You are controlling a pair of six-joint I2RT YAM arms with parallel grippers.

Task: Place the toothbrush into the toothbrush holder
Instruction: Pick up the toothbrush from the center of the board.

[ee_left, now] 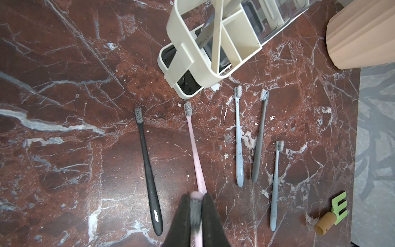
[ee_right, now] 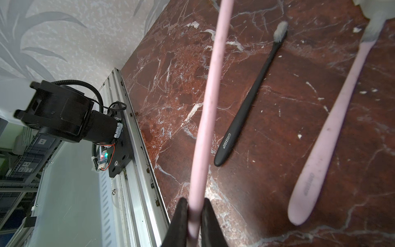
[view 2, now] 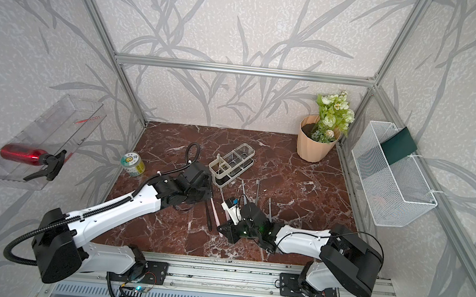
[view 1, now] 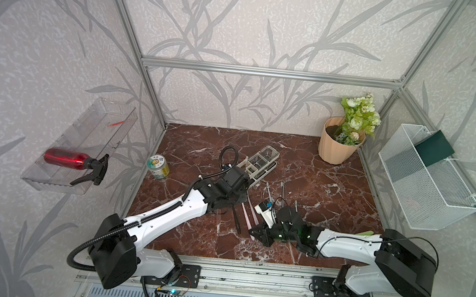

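While the right gripper (ee_right: 194, 200) is clamped on the tail of a pink brush (ee_right: 209, 96), the bristled head is seen between the narrow jaws of the left gripper (ee_left: 196, 195). Whether that head is pinched or merely flanked cannot be told. The brush is thus carried above the table (view 1: 330, 194), near the middle of its front edge, with a black brush (ee_right: 250, 96) and a second pink brush (ee_right: 332, 132) lying just below. The holder (ee_left: 183, 38) stands about the table's middle, toward the back edge, beyond the left gripper. A cream stick (ee_left: 218, 32) is already leaned in its nearest compartment.

Trouble is judged likeliest in the shared hold: if either arm were moved while both ends are pinched, the handle could be bent or wrenched out. With only the tail gripped, the long handle could be swung in the jaws and dropped among the loose brushes. On the way to the holder, the left arm or the light frame could be struck, or the narrow slot missed.
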